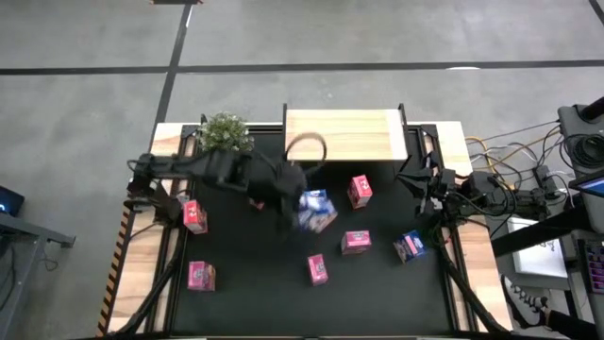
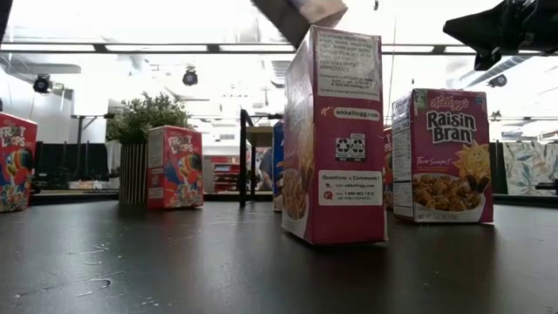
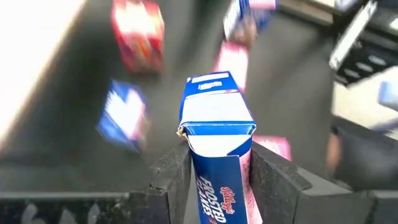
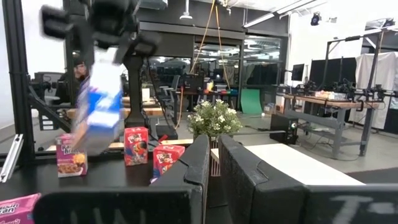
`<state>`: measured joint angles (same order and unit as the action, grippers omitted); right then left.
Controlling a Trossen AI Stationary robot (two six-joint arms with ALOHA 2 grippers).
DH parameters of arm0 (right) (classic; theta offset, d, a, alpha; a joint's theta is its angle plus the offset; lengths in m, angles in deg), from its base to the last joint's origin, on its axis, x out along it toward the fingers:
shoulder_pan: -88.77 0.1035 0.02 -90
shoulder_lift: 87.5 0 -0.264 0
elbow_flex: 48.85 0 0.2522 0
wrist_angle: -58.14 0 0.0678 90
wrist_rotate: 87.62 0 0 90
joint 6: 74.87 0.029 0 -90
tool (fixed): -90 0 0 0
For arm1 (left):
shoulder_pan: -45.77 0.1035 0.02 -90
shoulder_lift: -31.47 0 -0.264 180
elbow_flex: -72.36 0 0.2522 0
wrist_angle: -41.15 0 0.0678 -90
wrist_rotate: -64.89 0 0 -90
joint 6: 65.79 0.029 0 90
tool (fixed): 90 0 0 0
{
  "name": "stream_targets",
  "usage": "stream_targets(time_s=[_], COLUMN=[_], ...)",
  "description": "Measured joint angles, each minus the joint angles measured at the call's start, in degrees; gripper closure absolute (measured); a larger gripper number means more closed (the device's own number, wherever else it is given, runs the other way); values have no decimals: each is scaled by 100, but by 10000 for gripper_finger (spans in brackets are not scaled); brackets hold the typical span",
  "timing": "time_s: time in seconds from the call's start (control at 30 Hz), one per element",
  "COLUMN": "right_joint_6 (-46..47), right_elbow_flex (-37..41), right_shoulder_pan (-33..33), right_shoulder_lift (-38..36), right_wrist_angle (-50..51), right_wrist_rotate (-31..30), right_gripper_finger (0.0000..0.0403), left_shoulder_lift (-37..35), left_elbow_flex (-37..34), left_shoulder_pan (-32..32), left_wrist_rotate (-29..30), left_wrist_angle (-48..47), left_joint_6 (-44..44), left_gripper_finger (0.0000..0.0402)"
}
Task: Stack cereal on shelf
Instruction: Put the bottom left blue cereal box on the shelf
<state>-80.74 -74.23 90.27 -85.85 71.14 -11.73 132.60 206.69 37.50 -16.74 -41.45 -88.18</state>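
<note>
matte black tabletop [image 1: 283, 293] under workshop lights, cardboard cereal boxes scattered across it.
left gripper [image 3: 214, 171] at frame centre clamps a blue frosted flakes box [image 3: 214, 124], lifted off the table; right gripper [image 4: 212, 163] waits at right edge, fingers pressed together, empty. pale wood shelf [image 1: 343, 134] sits at top centre, bare.

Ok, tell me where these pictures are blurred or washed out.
Left wrist view: the blue box in the left hand is sharp, the boxes beyond smeared. Right wrist view: that box is streaked. Low view: bright ceiling glare behind the nearest pink box.
</note>
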Motion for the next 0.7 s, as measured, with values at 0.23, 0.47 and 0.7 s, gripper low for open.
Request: stream_targets(time_s=[0.23, 0.47, 0.7], right_joint_6=[45, 77, 387], right_elbow_flex=[2, 7, 34], right_shoulder_pan=[0, -1, 0], right_shoulder_lift=[0, 19, 46], right_wrist_angle=[112, 335, 576], right_wrist_rotate=[0, -6, -48], right_gripper_finger=[374, 374, 374], left_shoulder_lift=[586, 759, 1243], left_elbow_flex=[1464, 1035, 1092], left_shoulder_pan=[1036, 2491, 3419], left_wrist_rotate=[164, 100, -234], left_wrist_angle=[-212, 581, 547], left_joint_6=[2400, 3920, 4140], left_gripper_finger=[270, 270, 270])
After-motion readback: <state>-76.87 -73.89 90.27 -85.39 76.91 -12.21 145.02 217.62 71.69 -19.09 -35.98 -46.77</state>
